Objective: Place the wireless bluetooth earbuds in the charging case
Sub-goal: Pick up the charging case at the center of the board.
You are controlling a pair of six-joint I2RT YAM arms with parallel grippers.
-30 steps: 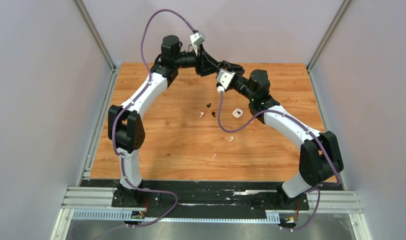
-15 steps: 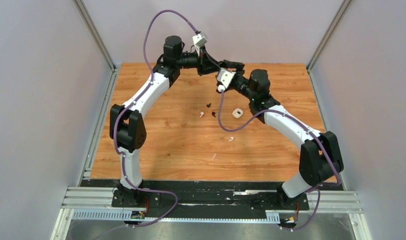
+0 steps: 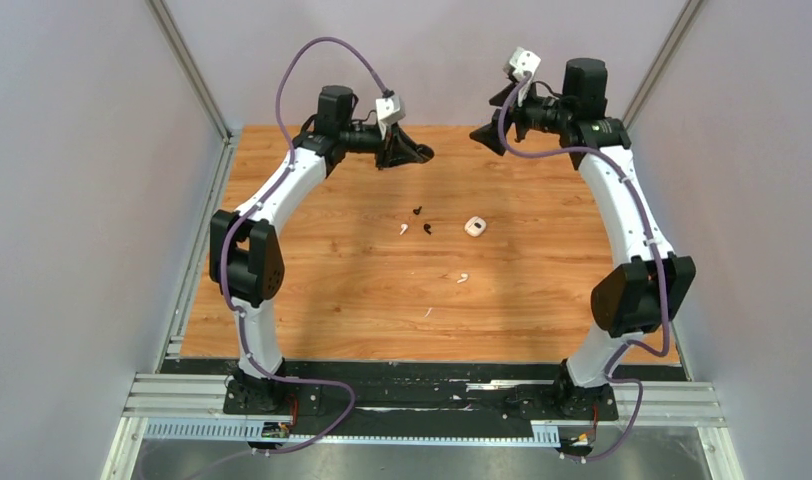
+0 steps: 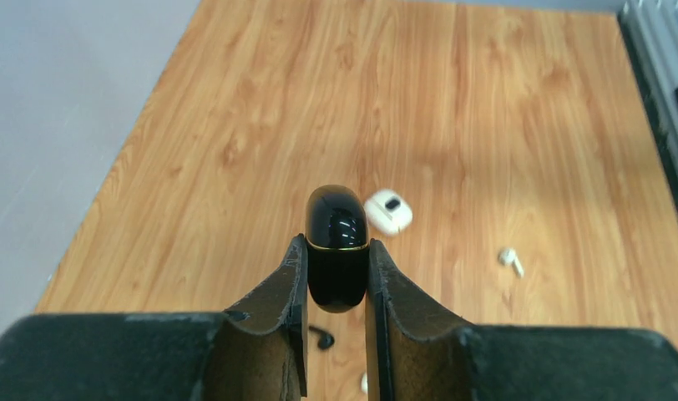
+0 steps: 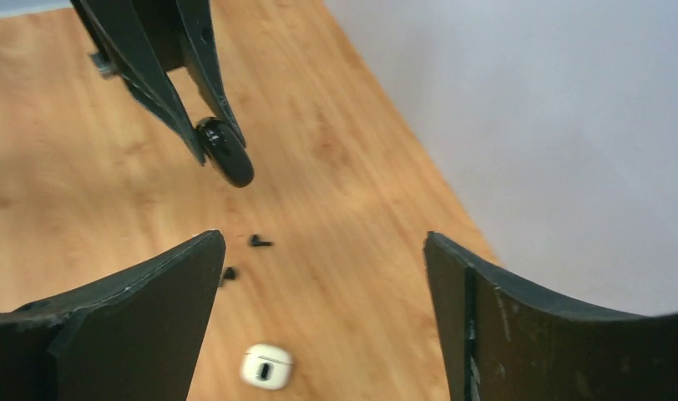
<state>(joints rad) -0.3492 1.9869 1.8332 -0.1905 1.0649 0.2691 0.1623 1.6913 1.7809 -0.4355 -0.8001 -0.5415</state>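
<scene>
so the left hand (image 4: 337,251) is pinching the black charging case (image 4: 336,219) above the far edge of the desk (image 3: 322,290), right hand (image 5: 323,242) spread wide by the far edge just right of the middle. the earbuds (image 3: 427,228) are all loose mid-desk, near a white case (image 3: 474,227).

The wooden table (image 3: 322,280) carries two black buds (image 3: 417,211), a white bud (image 3: 403,229) beside them, a white case (image 3: 474,227), a second white bud (image 3: 462,278) and a fleck (image 3: 428,312).
</scene>
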